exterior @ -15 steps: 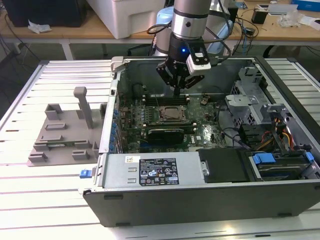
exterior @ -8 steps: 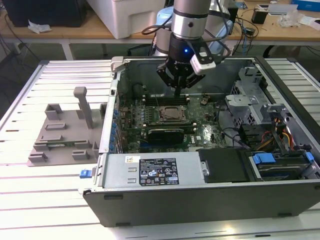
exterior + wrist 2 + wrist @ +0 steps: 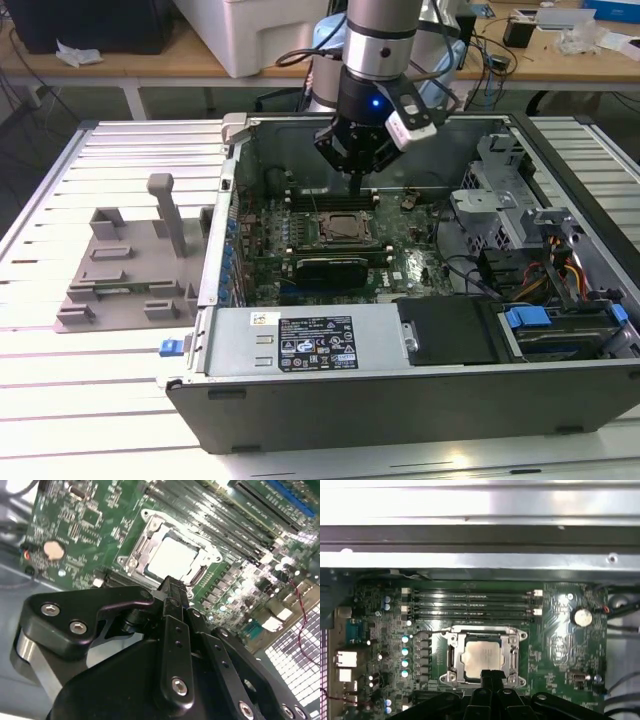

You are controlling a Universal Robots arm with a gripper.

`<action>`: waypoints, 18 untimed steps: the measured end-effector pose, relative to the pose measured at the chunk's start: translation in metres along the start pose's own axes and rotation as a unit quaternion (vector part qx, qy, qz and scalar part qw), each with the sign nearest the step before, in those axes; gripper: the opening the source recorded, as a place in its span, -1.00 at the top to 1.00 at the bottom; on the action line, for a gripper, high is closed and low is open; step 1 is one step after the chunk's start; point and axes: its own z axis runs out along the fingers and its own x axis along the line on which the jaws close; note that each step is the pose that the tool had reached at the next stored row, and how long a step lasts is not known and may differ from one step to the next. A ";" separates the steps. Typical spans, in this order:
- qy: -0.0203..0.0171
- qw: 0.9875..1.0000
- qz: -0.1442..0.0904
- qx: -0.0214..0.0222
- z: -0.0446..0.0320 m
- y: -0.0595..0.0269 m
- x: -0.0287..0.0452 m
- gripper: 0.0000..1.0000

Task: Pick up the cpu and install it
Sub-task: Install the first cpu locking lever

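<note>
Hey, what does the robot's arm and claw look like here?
The arm is a grey metal cylinder ending in a black wrist section with a small blue light and a white box clipped on its side. The claw is black, with jointed links fastened by silver screws.

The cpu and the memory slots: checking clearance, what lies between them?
In the first wrist view, the socket's metal frame and bare green board separate cpu from memory slots.

This is a robotics lab or test workshop. An open computer case [image 3: 400,330] lies on a slatted metal worktable [image 3: 60,370], with a grey plastic fixture tray [image 3: 130,270] to the exterior view's left. At the far side stand wooden benches [image 3: 130,62] strewn with cables and small boxes.
</note>
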 end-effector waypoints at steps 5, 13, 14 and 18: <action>0.000 0.999 -0.035 0.003 0.0000 0.0000 0.0003 0.79; -0.001 0.999 -0.035 0.003 0.0033 0.0012 0.0314 0.79; -0.001 0.999 -0.035 0.003 0.0044 0.0016 0.0368 0.79; -0.001 0.999 -0.035 0.003 0.0089 0.0048 0.0564 0.79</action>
